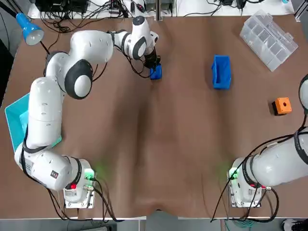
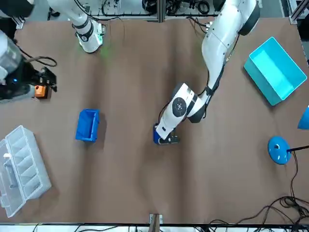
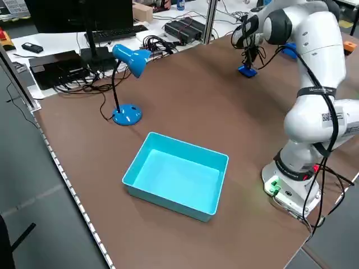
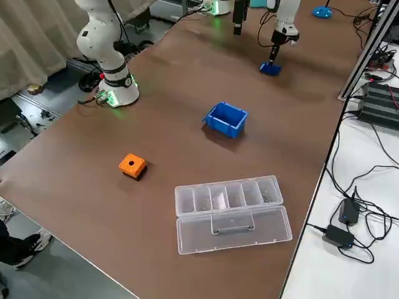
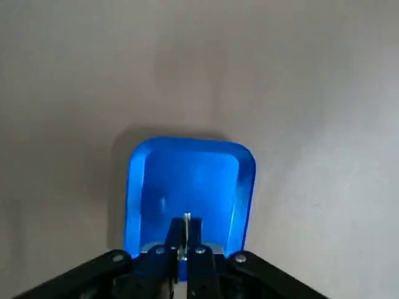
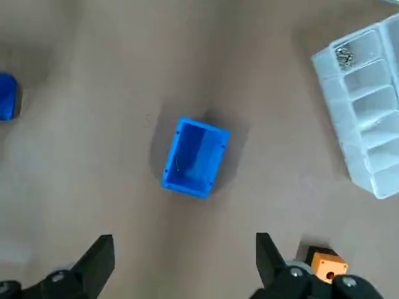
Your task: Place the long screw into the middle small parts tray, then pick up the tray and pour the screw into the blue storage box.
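Above the surface (image 1: 168, 144), the screw (image 5: 187, 218) is pinched in the left tool (image 5: 186, 233) over the tray (image 5: 187, 174); pouring is not yet done; the right tool (image 6: 182, 261) is parked wide.

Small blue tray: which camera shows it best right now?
Left wrist view: the small blue tray sits centred, inside visible, beneath the left gripper holding the long screw. Top and front views half hide it behind that gripper; side views show it far off.

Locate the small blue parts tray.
Top view: the small blue parts tray sits far centre-left on the table, directly beneath the left gripper, with the blue storage box apart to its right.
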{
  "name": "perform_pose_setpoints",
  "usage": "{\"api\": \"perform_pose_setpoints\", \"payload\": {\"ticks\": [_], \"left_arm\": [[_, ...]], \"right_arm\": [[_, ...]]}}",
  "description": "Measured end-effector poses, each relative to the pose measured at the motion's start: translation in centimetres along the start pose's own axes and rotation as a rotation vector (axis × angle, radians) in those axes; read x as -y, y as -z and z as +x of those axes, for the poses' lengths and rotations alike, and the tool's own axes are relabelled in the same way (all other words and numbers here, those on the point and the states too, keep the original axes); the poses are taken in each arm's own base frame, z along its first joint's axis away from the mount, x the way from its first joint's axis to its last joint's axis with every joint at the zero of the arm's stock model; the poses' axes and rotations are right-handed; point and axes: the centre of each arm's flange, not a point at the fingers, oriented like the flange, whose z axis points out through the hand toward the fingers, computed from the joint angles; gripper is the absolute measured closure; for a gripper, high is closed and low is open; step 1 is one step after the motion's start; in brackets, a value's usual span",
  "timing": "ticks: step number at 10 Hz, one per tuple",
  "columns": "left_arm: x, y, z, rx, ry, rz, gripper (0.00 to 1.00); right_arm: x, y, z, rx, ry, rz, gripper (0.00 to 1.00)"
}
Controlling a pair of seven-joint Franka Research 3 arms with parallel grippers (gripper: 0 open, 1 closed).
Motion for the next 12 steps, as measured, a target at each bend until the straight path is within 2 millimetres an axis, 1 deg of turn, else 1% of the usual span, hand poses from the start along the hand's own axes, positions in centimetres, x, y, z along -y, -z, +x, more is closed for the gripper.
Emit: {"api": "perform_pose_setpoints", "payload": {"ticks": [1, 2, 3, 4, 5, 6, 7, 8, 9, 10, 11, 12], "left_arm": [[-0.2, -0.1, -0.2, -0.007, -0.004, 0.004, 0.84], [-0.5, 0.1, -0.1, -0.015, -0.006, 0.002, 0.81], [-0.6, 0.5, 0.2, -0.023, -0.005, -0.003, 0.65], [-0.5, 1.3, 0.7, -0.035, -0.001, -0.007, 0.52], [-0.1, 2.8, 1.5, -0.038, 0.009, 0.000, 0.36], [0.9, 5.3, 2.6, -0.034, 0.028, 0.017, 0.23], [2.3, 8.4, 3.9, -0.036, 0.055, 0.026, 0.08], [3.9, 11.4, 5.2, -0.044, 0.092, 0.017, 0.00], [5.2, 13.7, 5.7, -0.048, 0.119, 0.004, 0.00], [5.6, 15.3, 5.1, -0.044, 0.124, 0.009, 0.00], [5.5, 17.1, 3.9, -0.034, 0.113, 0.030, 0.00], [5.8, 19.8, 3.0, -0.027, 0.115, 0.059, 0.00]], "right_arm": [[0.4, 0.0, 0.0, 0.001, 0.007, 0.000, 0.00], [0.9, 0.1, 0.0, 0.000, 0.017, 0.000, 0.00], [1.8, 0.0, 0.1, 0.004, 0.032, 0.000, 0.00], [2.9, -0.5, 0.2, 0.014, 0.050, -0.001, 0.00], [3.8, -1.7, 0.6, 0.028, 0.065, 0.001, 0.00], [4.6, -3.4, 1.0, 0.040, 0.074, 0.024, 0.00], [5.5, -5.1, 1.3, 0.054, 0.079, 0.072, 0.00], [6.3, -6.3, 1.7, 0.049, 0.082, 0.111, 0.00], [7.8, -7.7, 2.2, 0.025, 0.088, 0.148, 0.00], [10.4, -9.2, 2.7, 0.005, 0.098, 0.193, 0.03], [14.0, -10.7, 3.4, -0.018, 0.082, 0.218, 0.04], [17.8, -12.7, 4.3, -0.048, 0.047, 0.218, 0.05]]}}
